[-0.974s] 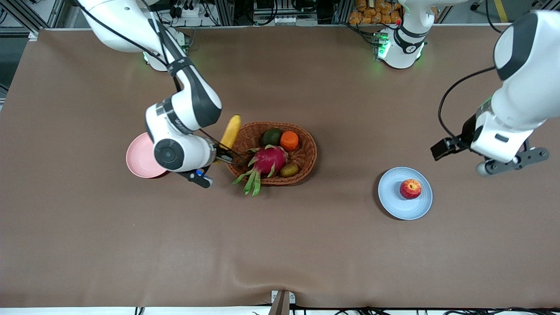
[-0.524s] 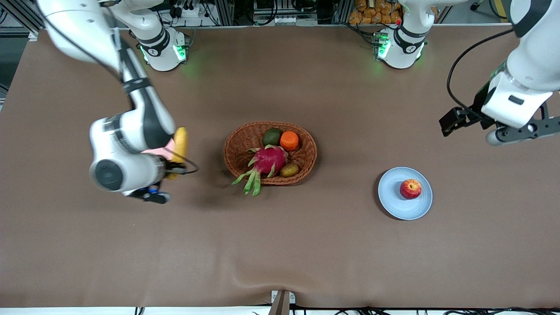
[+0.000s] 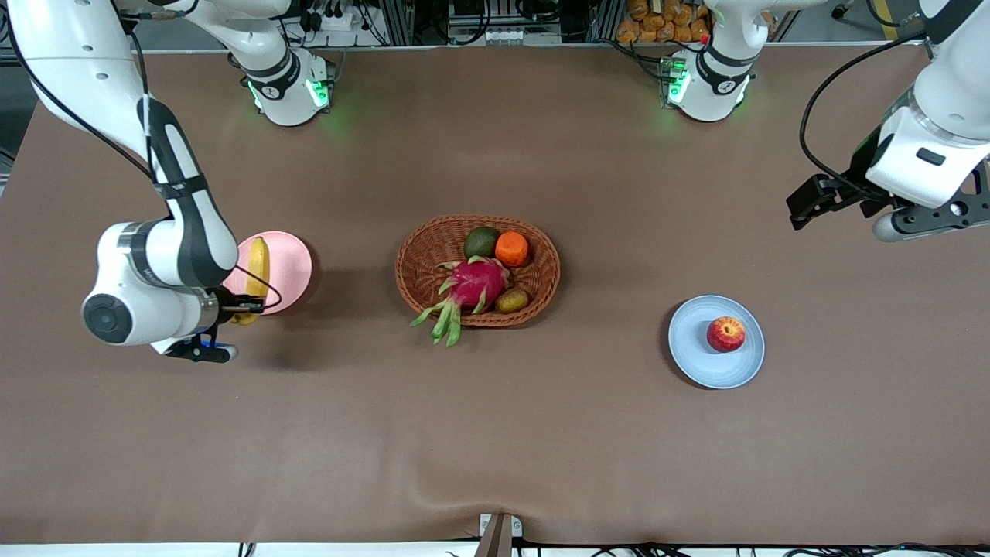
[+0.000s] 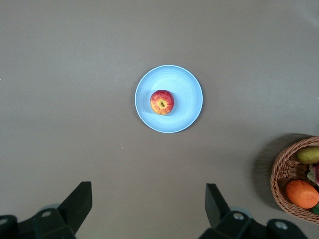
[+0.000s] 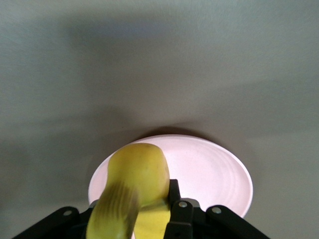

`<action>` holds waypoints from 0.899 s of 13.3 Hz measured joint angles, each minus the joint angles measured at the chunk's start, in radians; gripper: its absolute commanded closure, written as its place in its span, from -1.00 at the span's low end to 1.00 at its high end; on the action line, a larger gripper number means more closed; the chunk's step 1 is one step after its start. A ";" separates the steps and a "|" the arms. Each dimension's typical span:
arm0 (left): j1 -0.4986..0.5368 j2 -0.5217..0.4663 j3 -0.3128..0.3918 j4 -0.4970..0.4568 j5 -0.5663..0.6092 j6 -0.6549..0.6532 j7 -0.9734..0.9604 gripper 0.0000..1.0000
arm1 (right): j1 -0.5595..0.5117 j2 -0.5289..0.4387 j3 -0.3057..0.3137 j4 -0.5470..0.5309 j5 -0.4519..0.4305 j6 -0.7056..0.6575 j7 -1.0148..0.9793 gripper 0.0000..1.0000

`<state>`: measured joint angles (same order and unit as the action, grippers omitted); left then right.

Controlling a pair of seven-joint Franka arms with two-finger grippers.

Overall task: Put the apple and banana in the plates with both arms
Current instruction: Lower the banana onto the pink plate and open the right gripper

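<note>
The red apple (image 3: 725, 334) sits in the light blue plate (image 3: 696, 356); both also show in the left wrist view, apple (image 4: 162, 102) on plate (image 4: 187, 89). My left gripper (image 3: 866, 205) is open and empty, up in the air toward the left arm's end of the table. My right gripper (image 3: 236, 305) is shut on the yellow banana (image 3: 255, 275) and holds it over the pale pink plate (image 3: 290, 263). In the right wrist view the banana (image 5: 137, 179) fills the space between the fingers above the pink plate (image 5: 214, 169).
An oval brown wicker basket (image 3: 541, 278) stands mid-table with a magenta dragon fruit (image 3: 472, 285), an orange (image 3: 511, 248), an avocado (image 3: 481, 241) and a small brown fruit (image 3: 511, 300). The basket's edge shows in the left wrist view (image 4: 279, 172).
My right arm carried the banana from beside the basket toward the right arm's end, until it hangs over the pink plate. My left arm rose and drew away from the blue plate.
</note>
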<state>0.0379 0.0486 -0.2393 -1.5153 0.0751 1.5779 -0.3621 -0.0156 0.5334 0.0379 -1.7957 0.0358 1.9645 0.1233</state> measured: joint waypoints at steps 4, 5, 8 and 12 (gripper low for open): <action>0.009 -0.004 0.002 0.005 -0.002 0.000 0.042 -1.00 | 0.000 0.001 0.010 -0.094 -0.001 0.054 0.000 0.84; 0.003 -0.008 0.009 0.007 -0.003 -0.001 0.057 -1.00 | 0.000 0.000 0.011 -0.101 -0.001 0.054 0.000 0.23; -0.080 -0.017 0.116 0.009 -0.031 -0.023 0.094 -1.00 | 0.000 0.000 0.011 -0.111 -0.001 0.057 0.000 -1.00; -0.090 -0.038 0.145 0.009 -0.055 -0.050 0.135 -1.00 | 0.003 -0.008 0.020 -0.053 -0.001 0.005 0.000 -1.00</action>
<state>-0.0524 0.0104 -0.0940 -1.5066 0.0197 1.5280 -0.2271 -0.0126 0.5249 0.0582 -1.8483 0.0346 1.9690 0.1233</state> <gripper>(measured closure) 0.000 0.163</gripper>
